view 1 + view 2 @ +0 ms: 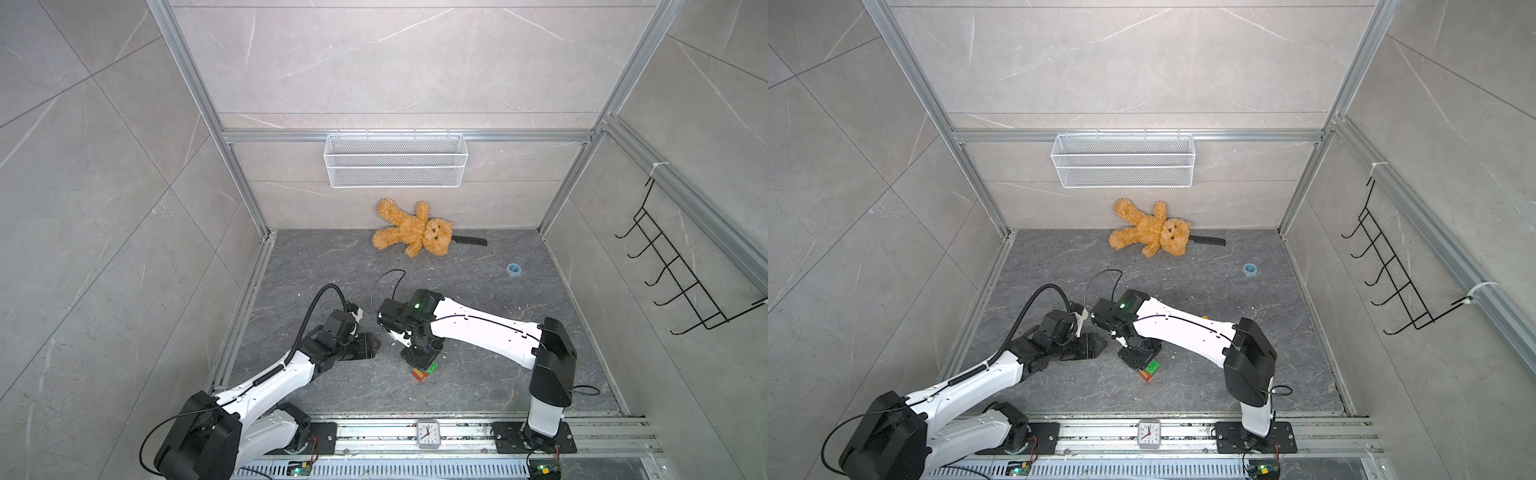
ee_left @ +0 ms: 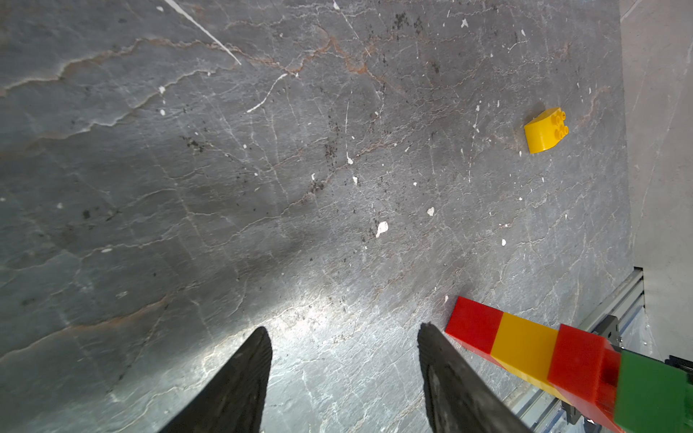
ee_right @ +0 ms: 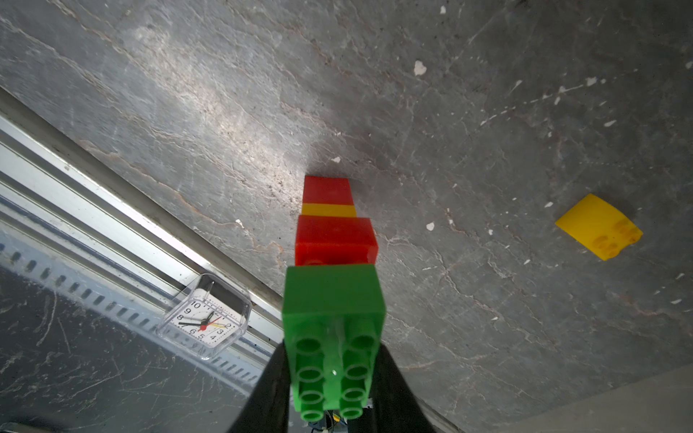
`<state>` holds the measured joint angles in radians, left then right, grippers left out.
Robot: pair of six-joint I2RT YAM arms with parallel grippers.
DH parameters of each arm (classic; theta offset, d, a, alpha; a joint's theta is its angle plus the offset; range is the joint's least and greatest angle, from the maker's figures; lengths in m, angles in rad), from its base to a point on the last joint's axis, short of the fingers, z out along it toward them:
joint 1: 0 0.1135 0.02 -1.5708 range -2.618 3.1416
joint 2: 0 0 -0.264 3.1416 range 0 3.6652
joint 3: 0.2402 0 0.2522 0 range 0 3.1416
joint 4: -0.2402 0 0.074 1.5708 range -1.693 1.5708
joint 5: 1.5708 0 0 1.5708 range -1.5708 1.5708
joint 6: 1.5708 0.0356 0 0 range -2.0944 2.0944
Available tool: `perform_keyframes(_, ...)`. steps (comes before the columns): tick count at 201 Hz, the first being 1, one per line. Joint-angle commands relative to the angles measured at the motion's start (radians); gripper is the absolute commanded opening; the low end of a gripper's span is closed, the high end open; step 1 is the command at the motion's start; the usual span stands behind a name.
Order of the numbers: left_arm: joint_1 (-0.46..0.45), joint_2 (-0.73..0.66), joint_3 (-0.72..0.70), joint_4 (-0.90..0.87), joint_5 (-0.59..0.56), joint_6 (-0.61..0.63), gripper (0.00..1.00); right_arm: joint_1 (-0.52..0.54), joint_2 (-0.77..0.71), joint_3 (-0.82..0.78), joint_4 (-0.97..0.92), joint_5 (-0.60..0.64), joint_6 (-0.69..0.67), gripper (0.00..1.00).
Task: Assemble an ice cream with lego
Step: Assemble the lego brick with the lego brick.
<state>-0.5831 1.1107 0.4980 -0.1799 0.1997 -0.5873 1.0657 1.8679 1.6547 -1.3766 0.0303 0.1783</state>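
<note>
My right gripper point(image 3: 332, 356) is shut on the long green brick point(image 3: 333, 300), which caps a joined stack of lego. Below the green brick come a red, a yellow and a red brick point(image 3: 326, 191), and that far red end touches the dark floor. In both top views the stack point(image 1: 426, 371) point(image 1: 1149, 371) pokes out under the right gripper point(image 1: 417, 355). My left gripper point(image 2: 344, 330) is open and empty, with a clear gap between it and the stack. A round-topped yellow brick point(image 2: 545, 129) point(image 3: 599, 226) lies loose on the floor, apart from both grippers.
A brown teddy bear point(image 1: 415, 232) lies by the back wall, with a black-handled tool point(image 1: 471, 241) beside it. A small blue ring point(image 1: 514, 269) sits at the right. A clear clock point(image 1: 428, 433) point(image 3: 204, 316) stands on the front rail. A wire basket point(image 1: 395, 160) hangs on the back wall.
</note>
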Motion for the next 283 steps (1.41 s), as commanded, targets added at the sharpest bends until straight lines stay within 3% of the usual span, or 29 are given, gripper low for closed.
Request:
perform_keyframes(1,-0.003,-0.015,-0.001,-0.004,-0.012,0.004,0.65,0.004,0.005,0.054,-0.047,0.010,-0.018,0.05)
perform_keyframes(283,-0.003,-0.037,-0.007,-0.020,-0.019,0.014,0.64,0.004,0.109,0.138,-0.122,0.006,0.010,0.04)
